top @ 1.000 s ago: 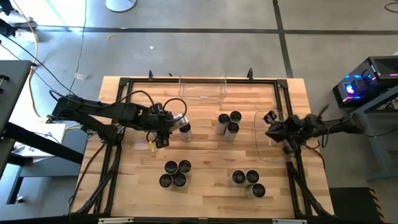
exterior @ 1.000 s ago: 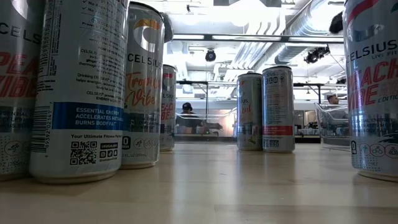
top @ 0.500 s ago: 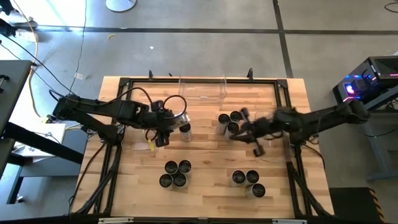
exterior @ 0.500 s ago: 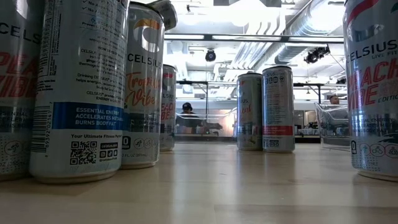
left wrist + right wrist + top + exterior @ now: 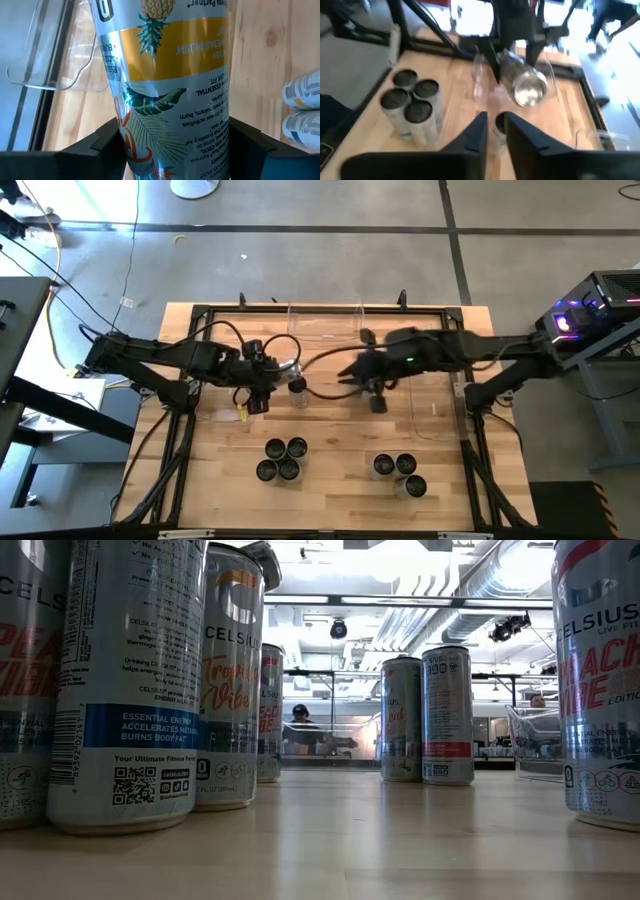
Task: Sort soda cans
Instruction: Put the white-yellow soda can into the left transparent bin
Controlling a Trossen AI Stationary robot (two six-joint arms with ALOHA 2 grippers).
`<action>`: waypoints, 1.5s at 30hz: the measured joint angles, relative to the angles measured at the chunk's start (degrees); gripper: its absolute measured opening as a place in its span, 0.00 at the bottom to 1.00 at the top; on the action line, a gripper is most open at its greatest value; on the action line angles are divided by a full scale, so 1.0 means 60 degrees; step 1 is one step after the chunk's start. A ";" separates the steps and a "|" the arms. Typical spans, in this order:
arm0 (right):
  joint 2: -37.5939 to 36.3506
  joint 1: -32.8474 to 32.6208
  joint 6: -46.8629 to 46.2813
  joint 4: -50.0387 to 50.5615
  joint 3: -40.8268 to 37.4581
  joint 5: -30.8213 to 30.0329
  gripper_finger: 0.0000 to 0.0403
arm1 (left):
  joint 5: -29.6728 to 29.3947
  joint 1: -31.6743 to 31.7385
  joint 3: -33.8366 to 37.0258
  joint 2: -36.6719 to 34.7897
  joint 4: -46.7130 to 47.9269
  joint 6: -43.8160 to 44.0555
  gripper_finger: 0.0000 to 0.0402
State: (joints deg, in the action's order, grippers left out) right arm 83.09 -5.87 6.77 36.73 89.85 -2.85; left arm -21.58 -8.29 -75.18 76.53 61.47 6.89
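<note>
My left gripper (image 5: 268,374) at the table's middle left is shut on a soda can with a pineapple print (image 5: 172,85), held tilted above the table (image 5: 526,86). One upright can (image 5: 297,387) stands just beside it. My right gripper (image 5: 348,375) hovers over the table's middle, pointing at the left gripper. Its fingers (image 5: 494,131) stand a little apart and hold nothing. Two clusters of cans stand at the near left (image 5: 281,459) and near right (image 5: 399,472). The right arm hides the middle cluster in the high view. My left gripper pinches the can's round side wall (image 5: 130,145) between its two fingers (image 5: 107,142), one finger on each side and lying across the can. The can is lifted clear of the table and tilted far over, its bottom (image 5: 530,92) turned toward the right gripper.
A clear bin (image 5: 325,322) stands at the far edge. A second clear bin (image 5: 436,402) stands at the right. A dark frame (image 5: 200,315) runs around the table. In the low view tall cans (image 5: 130,690) stand close, two more farther back (image 5: 446,716).
My right arm has swung from the right-hand bin toward the table's left, across the middle cluster of cans. It now points at the left gripper. My left gripper has kept its hold on the tilted can.
</note>
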 joint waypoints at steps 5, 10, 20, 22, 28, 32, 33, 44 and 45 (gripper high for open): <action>0.1065 0.0705 -0.0279 0.0475 -0.0145 0.0038 0.48 | -0.0097 -0.0010 0.0000 0.0000 0.0007 -0.0269 0.60; 0.2019 0.1387 -0.0259 0.0310 -0.0194 0.0669 0.72 | -0.0588 -0.0073 0.0000 -0.0004 0.0258 -0.0598 0.60; 0.2698 0.1771 0.0112 -0.2519 -0.0187 0.0773 0.77 | -0.1039 -0.0076 0.0000 -0.0011 0.0328 -0.0835 0.60; 0.2714 0.1714 0.0186 -0.2790 -0.0187 0.0707 0.77 | -0.1020 -0.0084 -0.0001 -0.0011 0.0335 -0.0873 0.60; 0.2756 0.1662 0.0169 -0.3622 -0.0201 0.0997 0.77 | -0.1135 -0.0069 -0.0018 -0.0042 0.0379 -0.0987 0.60; 0.3012 0.1676 -0.0433 -0.4020 -0.0179 0.1246 0.77 | -0.1209 -0.0080 -0.0018 0.0000 0.0302 -0.1019 0.60; 0.3100 0.1684 -0.0639 -0.4228 -0.0178 0.1324 0.77 | -0.1219 -0.0083 -0.0018 -0.0003 0.0325 -0.1019 0.60; 0.3423 0.1612 -0.0130 -0.5171 -0.0183 0.1449 0.69 | -0.1287 -0.0069 -0.0015 -0.0007 0.0284 -0.1016 0.61; 0.3423 0.1599 -0.0163 -0.5179 -0.0183 0.1409 0.66 | -0.1289 -0.0069 -0.0015 -0.0010 0.0277 -0.1014 0.61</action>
State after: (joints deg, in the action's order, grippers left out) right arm 103.63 3.72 5.79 5.65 88.75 5.60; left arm -29.32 -8.71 -75.26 76.47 63.13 0.81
